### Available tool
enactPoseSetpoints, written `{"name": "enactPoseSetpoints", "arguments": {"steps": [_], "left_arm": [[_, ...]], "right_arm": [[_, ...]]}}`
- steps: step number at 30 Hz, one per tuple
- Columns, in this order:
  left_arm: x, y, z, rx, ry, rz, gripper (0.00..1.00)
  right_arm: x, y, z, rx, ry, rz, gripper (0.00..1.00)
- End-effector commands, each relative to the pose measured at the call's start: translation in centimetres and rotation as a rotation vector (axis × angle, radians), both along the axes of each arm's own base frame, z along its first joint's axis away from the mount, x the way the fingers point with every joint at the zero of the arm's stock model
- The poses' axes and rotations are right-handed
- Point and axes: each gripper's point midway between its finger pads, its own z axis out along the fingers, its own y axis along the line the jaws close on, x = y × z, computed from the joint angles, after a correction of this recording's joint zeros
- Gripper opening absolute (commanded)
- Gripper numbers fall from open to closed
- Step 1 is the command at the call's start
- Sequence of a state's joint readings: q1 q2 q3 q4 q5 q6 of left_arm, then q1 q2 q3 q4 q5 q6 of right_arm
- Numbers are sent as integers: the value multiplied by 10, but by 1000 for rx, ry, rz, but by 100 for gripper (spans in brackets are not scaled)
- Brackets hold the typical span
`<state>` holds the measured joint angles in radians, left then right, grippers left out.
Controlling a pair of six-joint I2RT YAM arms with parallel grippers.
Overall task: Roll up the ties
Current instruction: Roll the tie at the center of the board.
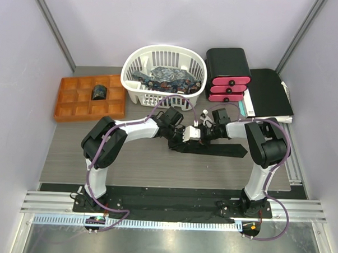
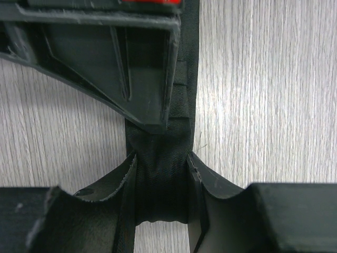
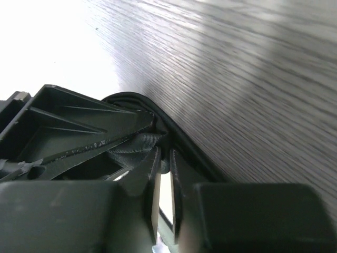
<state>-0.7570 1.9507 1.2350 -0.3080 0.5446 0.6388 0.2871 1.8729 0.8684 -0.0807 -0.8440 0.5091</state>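
Note:
A plain black tie (image 1: 215, 148) lies stretched across the middle of the table, its left end bunched between both grippers. My left gripper (image 1: 180, 137) is shut on that end; in the left wrist view its jaws (image 2: 161, 163) squeeze a band of black fabric, and the tie (image 2: 188, 63) runs away over the wood. My right gripper (image 1: 195, 133) meets it from the right. In the right wrist view its gripper (image 3: 165, 156) has narrow jaws pinching a fold of the tie (image 3: 131, 146) at the tips. A rolled dark tie (image 1: 98, 92) sits in the orange tray (image 1: 69, 102). Patterned ties (image 1: 165, 77) fill the basket.
The white basket (image 1: 139, 62) stands at the back centre. A black box with pink drawers (image 1: 227, 73) and a flat black folder (image 1: 270, 91) are at the back right. The orange tray has several compartments. Both arms cross the table's middle.

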Motion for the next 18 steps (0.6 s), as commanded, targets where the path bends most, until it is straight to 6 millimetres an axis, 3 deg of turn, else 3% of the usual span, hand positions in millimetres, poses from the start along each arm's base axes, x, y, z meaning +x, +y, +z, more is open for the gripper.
{"name": "enactPoseSetpoints", "arguments": {"steps": [1, 5, 8, 10, 18], "left_arm": [[-8, 20, -25, 110, 59, 30, 26], [-7, 22, -20, 109, 48, 39, 35], [-5, 27, -13, 98, 48, 52, 53], [-3, 30, -7, 85, 44, 65, 58], [-4, 36, 11, 14, 34, 80, 69]], "right_arm": [[0, -9, -30, -180, -40, 24, 10], [-1, -17, -44, -251, -31, 36, 1], [-7, -23, -54, -291, -4, 47, 1], [-7, -26, -56, -305, -3, 46, 1], [-6, -28, -59, -323, -8, 55, 1]]}}
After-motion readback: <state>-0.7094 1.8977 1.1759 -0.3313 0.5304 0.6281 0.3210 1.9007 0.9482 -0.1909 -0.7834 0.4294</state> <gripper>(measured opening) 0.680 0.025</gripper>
